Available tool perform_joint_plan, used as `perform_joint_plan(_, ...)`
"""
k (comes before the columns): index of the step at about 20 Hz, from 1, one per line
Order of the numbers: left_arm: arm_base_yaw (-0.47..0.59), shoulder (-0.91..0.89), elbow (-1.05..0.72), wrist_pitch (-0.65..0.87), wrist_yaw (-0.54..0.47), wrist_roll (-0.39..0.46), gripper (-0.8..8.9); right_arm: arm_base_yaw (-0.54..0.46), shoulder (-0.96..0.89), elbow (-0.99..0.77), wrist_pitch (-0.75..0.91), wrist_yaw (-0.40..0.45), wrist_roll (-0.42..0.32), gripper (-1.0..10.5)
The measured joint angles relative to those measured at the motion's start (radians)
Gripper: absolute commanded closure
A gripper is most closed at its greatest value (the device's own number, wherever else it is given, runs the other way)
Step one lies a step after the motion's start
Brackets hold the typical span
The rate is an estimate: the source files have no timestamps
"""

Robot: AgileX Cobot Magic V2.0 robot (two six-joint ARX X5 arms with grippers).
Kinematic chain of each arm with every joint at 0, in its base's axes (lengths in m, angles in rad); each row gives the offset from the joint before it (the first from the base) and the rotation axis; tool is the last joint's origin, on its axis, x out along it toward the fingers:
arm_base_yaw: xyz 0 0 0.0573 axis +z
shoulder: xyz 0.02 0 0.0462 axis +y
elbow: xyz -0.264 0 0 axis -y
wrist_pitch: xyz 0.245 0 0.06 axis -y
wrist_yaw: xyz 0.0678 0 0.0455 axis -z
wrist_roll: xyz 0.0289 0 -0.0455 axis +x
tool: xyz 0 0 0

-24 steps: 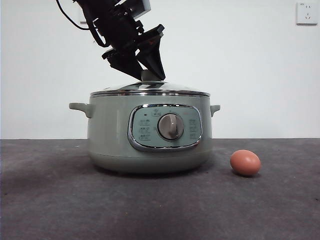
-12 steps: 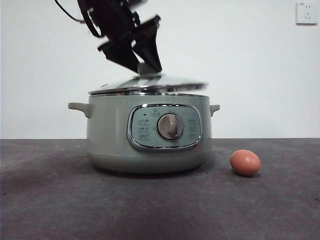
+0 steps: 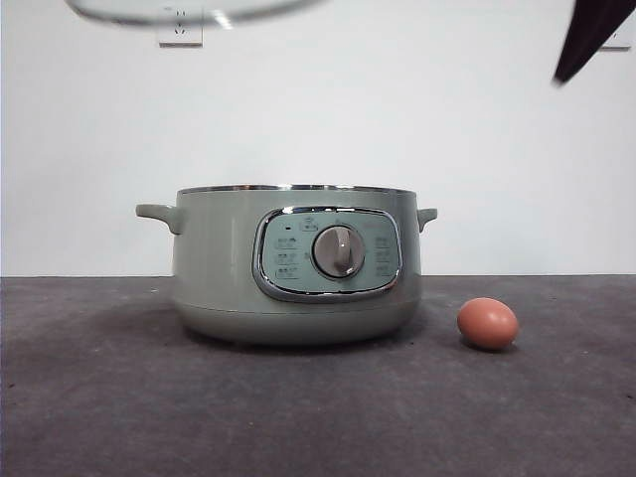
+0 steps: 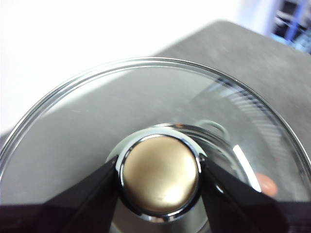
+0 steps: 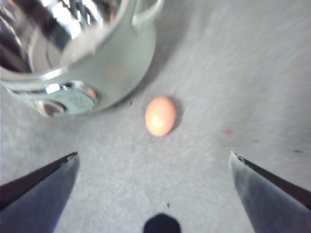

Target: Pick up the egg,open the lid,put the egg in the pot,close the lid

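Observation:
The sage-green pot (image 3: 296, 263) stands open on the table, its dial facing the front view. The reddish-brown egg (image 3: 487, 323) lies on the table to the right of the pot. My left gripper (image 4: 159, 175) is shut on the knob of the glass lid (image 4: 97, 111) and holds it high; only the lid's lower rim (image 3: 189, 12) shows at the top left of the front view. My right gripper (image 5: 153, 160) is open, high above the egg (image 5: 160, 115) and the pot (image 5: 82, 53); its dark tip (image 3: 588, 35) shows at the top right of the front view.
The dark grey table (image 3: 109, 397) stretches around the pot. A white wall stands behind, with a socket (image 3: 180, 28) at the upper left. The pot's side handles (image 3: 159, 214) stick out on both sides.
My left gripper has lifted the lid off the pot and up to the top left edge of the front view. A dark gripper tip has come in at the top right. The egg has not moved.

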Motion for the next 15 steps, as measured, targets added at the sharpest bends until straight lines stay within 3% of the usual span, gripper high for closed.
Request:
perform_joint_plan(4,0.079,-0.184,0.0,-0.143,-0.069,0.0,8.22,0.071,0.183,0.0,0.118,0.019,0.0,3.0)
perform_joint_plan(9,0.158,-0.373,0.0,-0.278,-0.067,-0.027,8.22,0.117,0.375,0.0,0.214,0.077,-0.009,3.3)
perform_joint_plan(15,0.169,-0.502,0.0,-0.435,-0.064,-0.061,8.22,0.133,0.506,0.002,0.289,0.12,-0.016,3.3)
